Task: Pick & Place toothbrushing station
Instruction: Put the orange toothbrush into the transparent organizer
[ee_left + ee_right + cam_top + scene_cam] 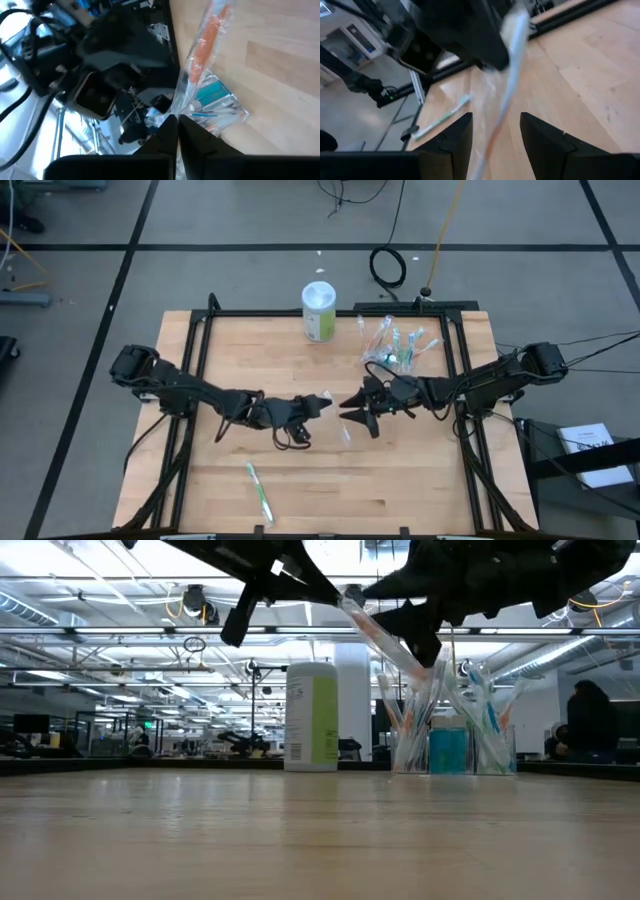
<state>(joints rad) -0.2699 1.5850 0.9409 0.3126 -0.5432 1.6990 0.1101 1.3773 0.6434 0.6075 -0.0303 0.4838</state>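
Table [420, 480]: wooden, black-framed, both arms meeting mid-table.
Left gripper [322, 402]: jaws clenched on wrapped toothbrush [202, 47], raised above table.
Right gripper [350, 410]: jaws released, astride that brush.
Cup [392, 345]: far right, holding brushes.
Loose toothbrush [259, 490]: near left.

The surface [400, 480] is pale wood with a black frame, and both arms are dark. The toothbrush [202, 45] in clear wrap shows an orange accent; another toothbrush [259, 490] lying apart is white and green. The canister [319, 311] is white with a lime-green panel, and the clear cup [452, 745] holds a teal tube [448, 752].
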